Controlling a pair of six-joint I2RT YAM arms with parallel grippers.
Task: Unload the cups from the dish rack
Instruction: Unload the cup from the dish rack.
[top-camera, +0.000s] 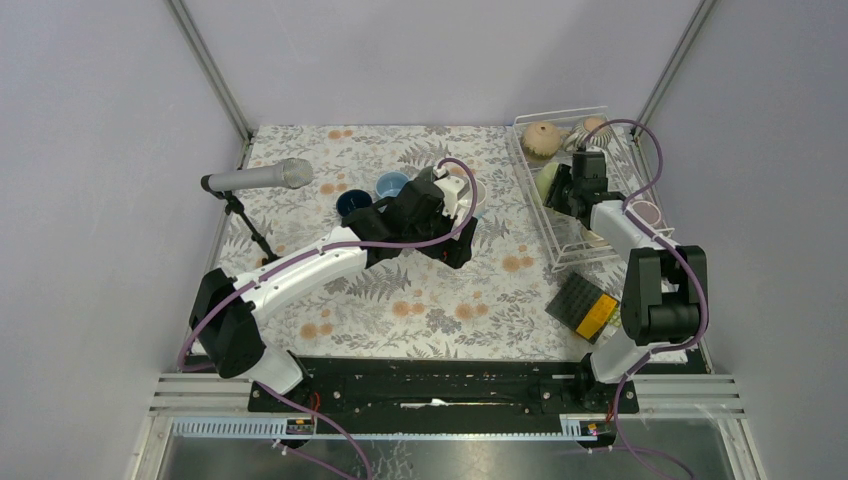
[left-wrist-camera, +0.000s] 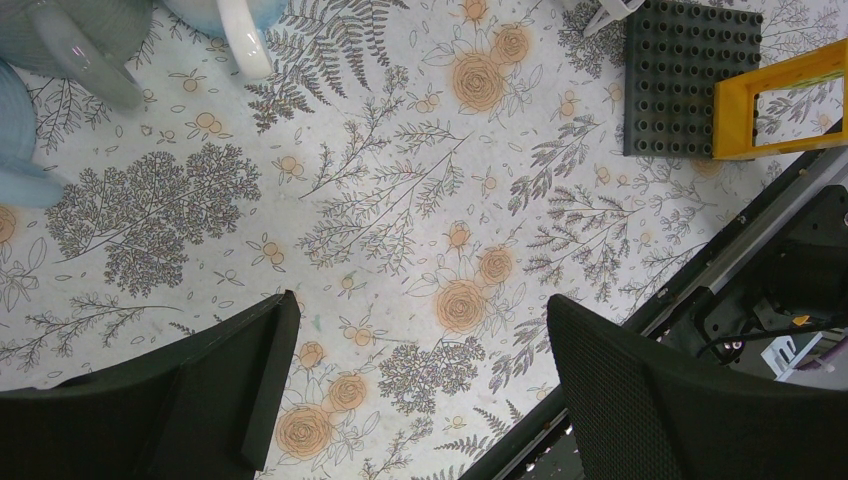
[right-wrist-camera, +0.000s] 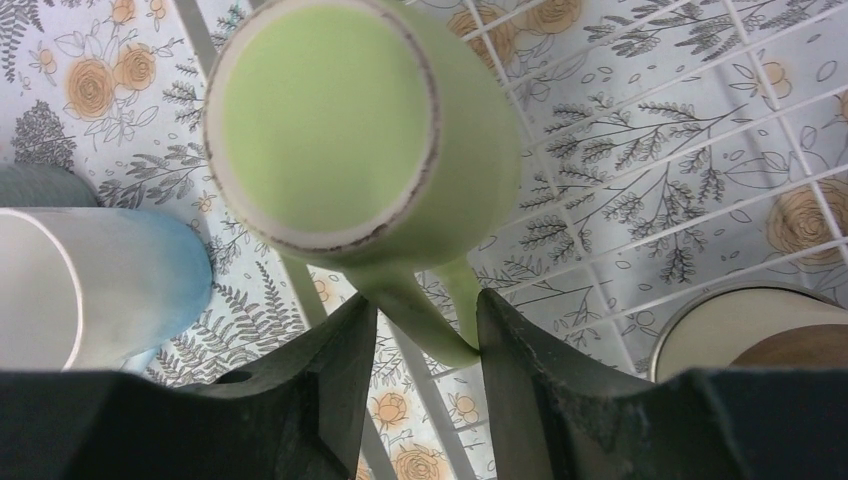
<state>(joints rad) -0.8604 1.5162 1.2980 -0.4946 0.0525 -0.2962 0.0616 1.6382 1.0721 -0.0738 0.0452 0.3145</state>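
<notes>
Fingers (right-wrist-camera: 335, 385) of right gripper (right-wrist-camera: 425, 325) closing on green mug (right-wrist-camera: 320, 120) handle, over dish rack (top-camera: 563, 112)

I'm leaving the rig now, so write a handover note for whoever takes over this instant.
Left end effector: open, empty, above the tablecloth.
Right end effector: closing on the green mug's handle, inside the dish rack.
Done: dark blue mug and light blue mug stand on the tablecloth.
To do: green mug, tan mugs and at least one more in the rack.
</notes>
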